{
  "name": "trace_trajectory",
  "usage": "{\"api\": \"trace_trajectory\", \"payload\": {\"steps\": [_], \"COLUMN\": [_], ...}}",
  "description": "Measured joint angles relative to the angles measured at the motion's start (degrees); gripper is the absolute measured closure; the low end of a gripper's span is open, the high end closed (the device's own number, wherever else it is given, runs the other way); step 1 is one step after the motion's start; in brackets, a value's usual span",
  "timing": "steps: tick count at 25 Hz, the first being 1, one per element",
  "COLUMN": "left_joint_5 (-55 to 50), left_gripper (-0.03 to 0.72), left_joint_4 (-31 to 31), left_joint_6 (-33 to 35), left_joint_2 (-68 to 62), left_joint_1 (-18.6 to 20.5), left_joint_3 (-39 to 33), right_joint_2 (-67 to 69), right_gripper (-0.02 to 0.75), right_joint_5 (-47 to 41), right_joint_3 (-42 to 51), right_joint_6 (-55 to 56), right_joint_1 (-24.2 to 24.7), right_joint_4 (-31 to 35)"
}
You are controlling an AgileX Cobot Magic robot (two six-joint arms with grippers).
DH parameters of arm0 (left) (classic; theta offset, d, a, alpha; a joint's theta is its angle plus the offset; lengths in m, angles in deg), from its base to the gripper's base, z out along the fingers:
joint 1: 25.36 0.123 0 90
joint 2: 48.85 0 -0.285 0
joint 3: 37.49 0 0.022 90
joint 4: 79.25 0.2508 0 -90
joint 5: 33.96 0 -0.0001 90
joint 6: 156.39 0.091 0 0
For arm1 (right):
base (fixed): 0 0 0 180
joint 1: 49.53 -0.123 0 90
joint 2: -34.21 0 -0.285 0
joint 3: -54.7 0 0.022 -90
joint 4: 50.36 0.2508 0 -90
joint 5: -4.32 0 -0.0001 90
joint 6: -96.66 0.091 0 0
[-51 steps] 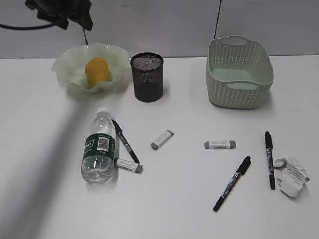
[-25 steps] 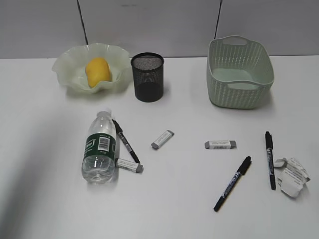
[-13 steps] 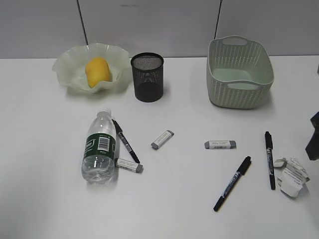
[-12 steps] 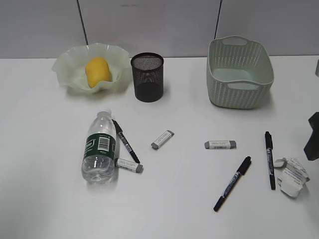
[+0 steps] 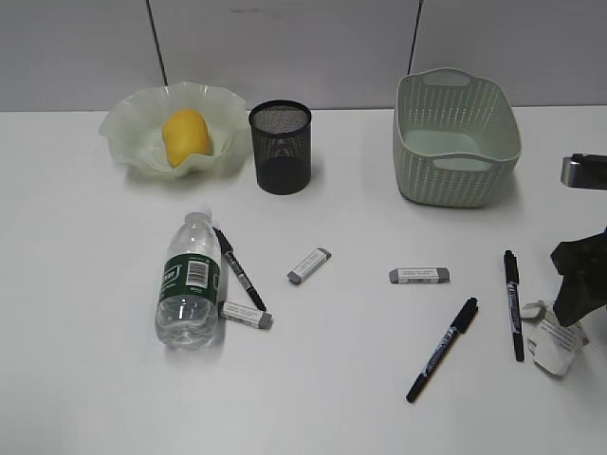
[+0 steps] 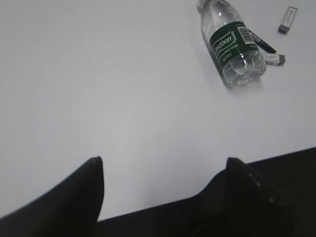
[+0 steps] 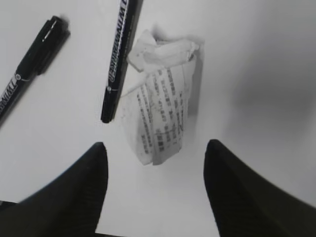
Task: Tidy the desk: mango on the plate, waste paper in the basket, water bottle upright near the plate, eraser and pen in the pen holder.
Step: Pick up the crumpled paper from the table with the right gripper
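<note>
The mango (image 5: 186, 136) lies in the wavy pale green plate (image 5: 119, 125) at the back left. Beside it stands the black mesh pen holder (image 5: 280, 148). The water bottle (image 5: 190, 281) lies on its side, with a pen (image 5: 239, 270) and an eraser (image 5: 247, 316) against it. Two more erasers (image 5: 309, 265) (image 5: 418, 275) and two pens (image 5: 442, 349) (image 5: 513, 303) lie further right. My right gripper (image 5: 572, 301) (image 7: 155, 148) hangs open just over the waste paper (image 5: 553, 345) (image 7: 160, 111), not touching it. My left gripper (image 6: 164, 160) is open over bare desk, and the bottle (image 6: 232, 47) lies far ahead of it.
The sage-green basket (image 5: 457, 142) stands at the back right, with nothing in it. In the right wrist view, one pen (image 7: 121, 59) lies right against the paper's left side and another (image 7: 29, 66) further left. The left arm is outside the exterior view.
My left arm has pulled out of the exterior view from above the plate. My right gripper has come in from the right edge and moved down over the waste paper.
</note>
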Motion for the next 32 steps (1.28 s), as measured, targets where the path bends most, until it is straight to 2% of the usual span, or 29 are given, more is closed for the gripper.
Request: {"api": "trace_trajectory", "payload": {"steps": [8,23,32], "left_joint_5": [0.33,3.93,3.93], "left_gripper": [0.158,0.171,0.171], "left_joint_4": [-0.35,0.65,0.71], "left_joint_6": [0.0,-2.29,-2.3], "left_joint_2": [8.71,9.02,9.02], "left_joint_1": [0.0,0.0,0.0], "left_joint_3": [-2.48,-4.19,-4.19], "right_joint_2": [4.6,6.1,9.53], "right_gripper": [0.248,0.248,0.339], "right_joint_5": [2.19,5.64,6.25], "right_joint_3": [-0.02,-0.02,-0.06], "right_joint_6": [1.87,2.37,2.3], "right_joint_1": [0.0,0.0,0.0], "right_joint_4": [-2.77,-2.49,-2.0]}}
